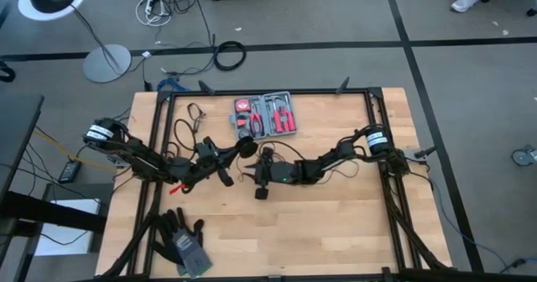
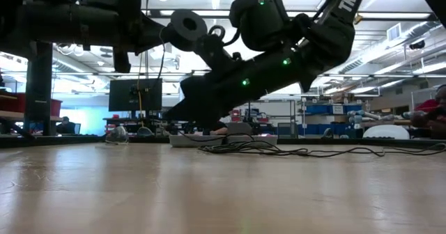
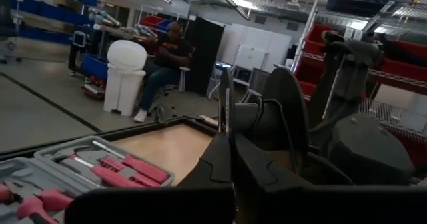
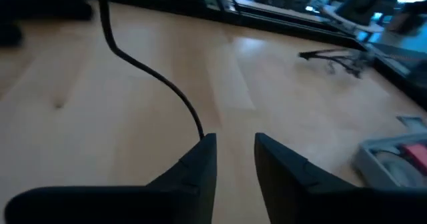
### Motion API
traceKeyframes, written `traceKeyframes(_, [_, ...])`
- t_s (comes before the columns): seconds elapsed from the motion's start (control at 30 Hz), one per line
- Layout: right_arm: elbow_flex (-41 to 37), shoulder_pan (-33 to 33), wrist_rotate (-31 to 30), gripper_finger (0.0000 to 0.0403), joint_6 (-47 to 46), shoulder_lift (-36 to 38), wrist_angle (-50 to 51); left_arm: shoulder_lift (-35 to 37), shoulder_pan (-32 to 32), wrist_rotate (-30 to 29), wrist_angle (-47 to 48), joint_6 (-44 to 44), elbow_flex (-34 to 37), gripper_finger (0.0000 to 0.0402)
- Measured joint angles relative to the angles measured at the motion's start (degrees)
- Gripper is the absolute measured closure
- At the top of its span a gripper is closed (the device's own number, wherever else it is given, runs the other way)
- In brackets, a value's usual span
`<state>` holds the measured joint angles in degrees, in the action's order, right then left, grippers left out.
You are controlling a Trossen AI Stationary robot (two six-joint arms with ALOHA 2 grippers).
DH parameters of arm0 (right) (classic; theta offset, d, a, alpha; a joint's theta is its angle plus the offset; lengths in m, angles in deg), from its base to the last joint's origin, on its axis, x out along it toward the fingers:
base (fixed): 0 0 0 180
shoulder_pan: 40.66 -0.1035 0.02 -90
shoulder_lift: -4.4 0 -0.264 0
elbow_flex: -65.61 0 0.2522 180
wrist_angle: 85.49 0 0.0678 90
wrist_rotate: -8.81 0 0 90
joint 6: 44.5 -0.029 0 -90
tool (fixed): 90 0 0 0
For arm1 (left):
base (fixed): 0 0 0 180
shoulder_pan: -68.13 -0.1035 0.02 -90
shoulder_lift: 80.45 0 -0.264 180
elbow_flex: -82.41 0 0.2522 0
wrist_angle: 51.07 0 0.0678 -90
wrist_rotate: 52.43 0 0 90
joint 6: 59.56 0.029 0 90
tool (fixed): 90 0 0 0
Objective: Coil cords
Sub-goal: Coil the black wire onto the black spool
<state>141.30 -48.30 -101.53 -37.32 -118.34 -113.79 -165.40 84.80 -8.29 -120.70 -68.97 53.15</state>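
Wooden table (image 1: 336,223) | arm lettering "TROS…" | right gripper (image 4: 233,151) parted, empty, beside wire (image 4: 153,77) | left gripper (image 3: 230,157) closed

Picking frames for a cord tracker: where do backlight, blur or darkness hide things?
Low view: bright ceiling lights silhouette the arms, while the cord reads clearly on the table. Right wrist view: dim, soft; right gripper fingers blurred. Left wrist view: left gripper dark, out of focus; tool kit sharper.

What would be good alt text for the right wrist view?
The right gripper hangs low over a wooden table, jaws slightly apart, with a thin black cord curving across the table to the tip of one jaw. A grey tool kit lies farther off.
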Motion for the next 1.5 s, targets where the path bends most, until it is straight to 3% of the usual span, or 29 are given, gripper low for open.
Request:
traceKeyframes(0.63, [0.0,-0.6,1.0,0.0298,-4.0,0.0,-5.0,0.0,0.0,0.1,1.5,0.2,0.0,0.0402])
traceKeyframes(1.17, [-0.1,-1.5,1.0,0.0308,-4.5,0.1,1.4,0.0,0.0,0.1,0.6,1.7,0.0,0.0401])
traceKeyframes(1.3, [-0.1,-1.0,1.0,0.0331,-6.1,0.1,1.9,0.0,0.0,0.5,0.3,1.7,0.0,0.0401])
traceKeyframes(1.43, [-0.1,-0.8,1.4,0.0391,-7.5,0.1,5.0,0.0,0.0,0.7,0.0,1.5,0.0,0.0402])
traceKeyframes(1.5, [-0.1,-0.8,1.5,0.0393,-9.1,0.1,6.6,0.0,0.0,1.1,-0.6,1.5,0.0,0.0401])
